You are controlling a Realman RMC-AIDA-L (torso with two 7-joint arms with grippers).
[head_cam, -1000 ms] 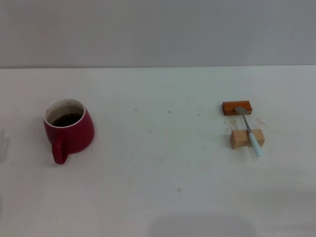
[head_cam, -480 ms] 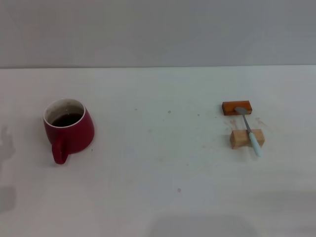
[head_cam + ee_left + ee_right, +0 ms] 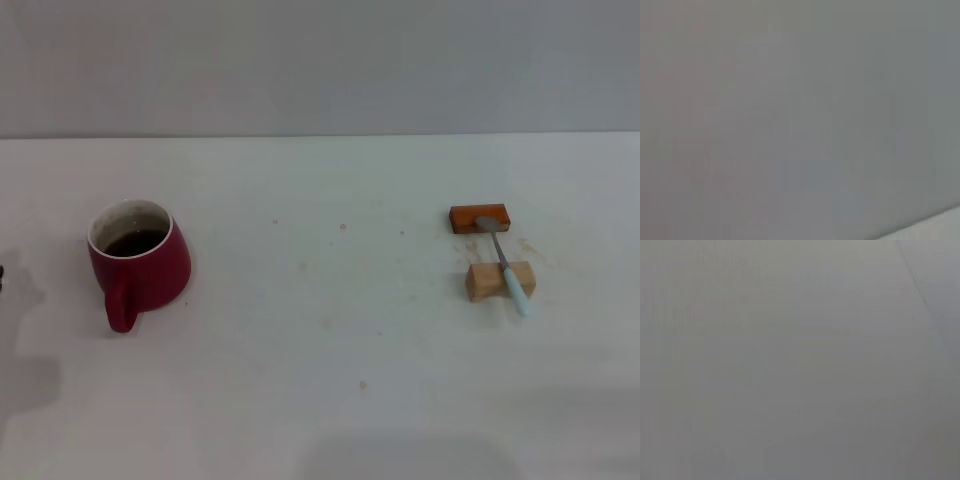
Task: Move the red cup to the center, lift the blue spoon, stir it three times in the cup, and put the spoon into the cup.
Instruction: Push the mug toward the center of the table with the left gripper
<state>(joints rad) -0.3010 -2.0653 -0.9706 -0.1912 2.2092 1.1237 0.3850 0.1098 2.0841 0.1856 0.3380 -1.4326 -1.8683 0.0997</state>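
The red cup (image 3: 140,262) stands upright on the left side of the white table (image 3: 320,330), its handle pointing toward the front. It holds a dark liquid. The blue spoon (image 3: 506,266) lies at the right, its grey bowl resting on an orange-brown block (image 3: 480,218) and its pale blue handle across a light wooden block (image 3: 490,282). Neither gripper shows in the head view; only a dark sliver and a shadow sit at the far left edge. Both wrist views show only plain grey surface.
The grey wall runs along the table's back edge (image 3: 320,136). Small brown specks dot the tabletop between the cup and the blocks.
The shadow at the head view's left edge has grown and shifted, and a dark sliver has appeared at that edge. The cup and spoon have not moved.
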